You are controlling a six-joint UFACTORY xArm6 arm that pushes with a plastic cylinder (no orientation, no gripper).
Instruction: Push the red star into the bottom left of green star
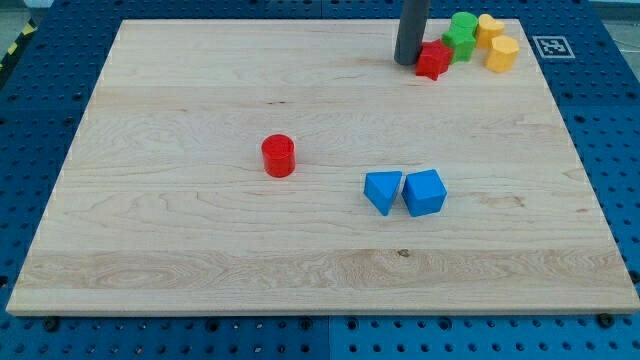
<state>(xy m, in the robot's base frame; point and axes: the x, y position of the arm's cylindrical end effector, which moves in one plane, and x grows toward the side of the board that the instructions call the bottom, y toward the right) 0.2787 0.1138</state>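
The red star [434, 59] lies near the view's top right on the wooden board [200, 250]. It touches the lower left side of the green star [461, 35]. My tip [407, 62] stands right against the red star's left side. The rod rises from there out of the view's top.
Two yellow blocks [489, 27] [502, 53] sit right of the green star near the board's top right corner. A red cylinder [279, 156] stands left of centre. A blue triangular block [383, 191] and a blue cube-like block [424, 193] touch each other right of centre.
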